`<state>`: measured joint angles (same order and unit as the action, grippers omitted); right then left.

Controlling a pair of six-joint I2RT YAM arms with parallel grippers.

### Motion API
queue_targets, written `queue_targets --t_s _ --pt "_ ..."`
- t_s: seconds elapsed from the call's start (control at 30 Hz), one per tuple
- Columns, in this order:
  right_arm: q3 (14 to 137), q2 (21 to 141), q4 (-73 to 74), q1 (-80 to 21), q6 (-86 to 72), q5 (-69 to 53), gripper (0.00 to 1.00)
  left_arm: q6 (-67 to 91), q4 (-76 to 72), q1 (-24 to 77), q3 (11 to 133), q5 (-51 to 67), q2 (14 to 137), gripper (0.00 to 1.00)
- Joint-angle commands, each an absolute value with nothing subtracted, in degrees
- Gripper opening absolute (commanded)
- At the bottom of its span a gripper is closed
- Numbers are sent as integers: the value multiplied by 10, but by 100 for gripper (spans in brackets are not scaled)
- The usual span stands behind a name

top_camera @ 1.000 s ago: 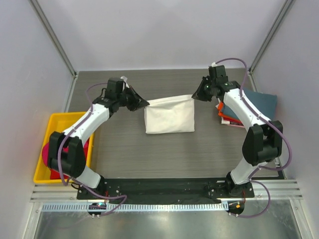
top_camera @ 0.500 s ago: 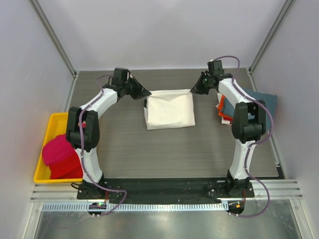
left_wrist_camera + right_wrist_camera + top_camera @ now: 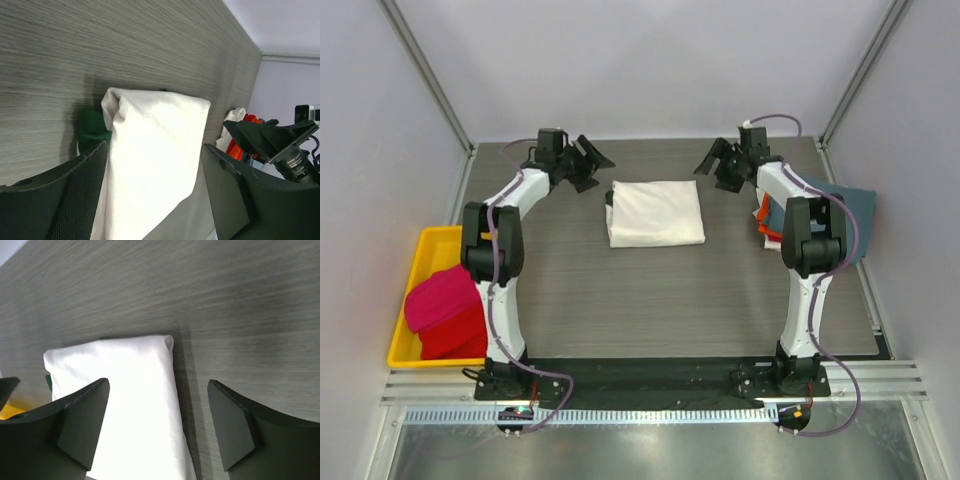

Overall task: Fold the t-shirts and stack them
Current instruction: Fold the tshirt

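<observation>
A folded cream-white t-shirt (image 3: pixel 655 212) lies flat on the grey table, with a dark green bit showing at its left edge (image 3: pixel 92 125). My left gripper (image 3: pixel 588 164) hovers open just off its far left corner, nothing between the fingers. Off the far right corner my right gripper (image 3: pixel 712 163) is open too, its fingers (image 3: pixel 82 420) spread over the cloth (image 3: pixel 135 405) without holding it. A stack of folded t-shirts, slate-blue on top with orange under it (image 3: pixel 840 210), sits at the right. A magenta t-shirt (image 3: pixel 440 305) lies heaped in the yellow bin.
The yellow plastic bin (image 3: pixel 430 245) stands at the table's left edge. White walls and metal posts close in the table at the back and sides. The arms' base rail (image 3: pixel 650 380) runs along the near edge.
Both grippers held the shirt's far edge lifted, then carried it back, opened and let go. The shirt now lies flat and the grippers have pulled apart toward the far corners.
</observation>
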<state>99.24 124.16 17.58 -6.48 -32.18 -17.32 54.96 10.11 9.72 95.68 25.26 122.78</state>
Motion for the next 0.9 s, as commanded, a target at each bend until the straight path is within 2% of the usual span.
queue_targets --t_s 0.0,0.07,0.13,0.27,0.47,0.53,0.6,0.73,0.77,0.83,0.87 --pt "904 1159 93 -63 -314 -194 84 494 73 107 924 226 1138 76" --pt "869 1148 69 -62 -321 -210 82 472 84 117 890 212 1112 74" --pt "825 1143 52 -62 -333 -233 75 459 105 130 876 186 1106 72" --pt "776 1149 13 -63 -345 -252 68 458 113 138 860 185 1123 59" --pt "730 1151 -17 -67 -357 -285 59 454 113 145 860 169 1163 59" --pt "710 1149 -25 -70 -361 -288 52 456 115 147 859 162 1178 57" --pt "694 1143 -32 -72 -364 -294 46 461 114 147 860 153 1188 50" --pt "670 1134 -45 -72 -370 -304 42 470 113 147 863 149 1225 35" --pt "665 1131 -50 -73 -370 -307 41 470 113 146 863 149 1230 27" --pt "653 1120 -52 -73 -370 -312 34 469 110 147 862 147 1237 20" --pt "649 1116 -51 -73 -370 -314 33 468 109 146 857 143 1237 10"
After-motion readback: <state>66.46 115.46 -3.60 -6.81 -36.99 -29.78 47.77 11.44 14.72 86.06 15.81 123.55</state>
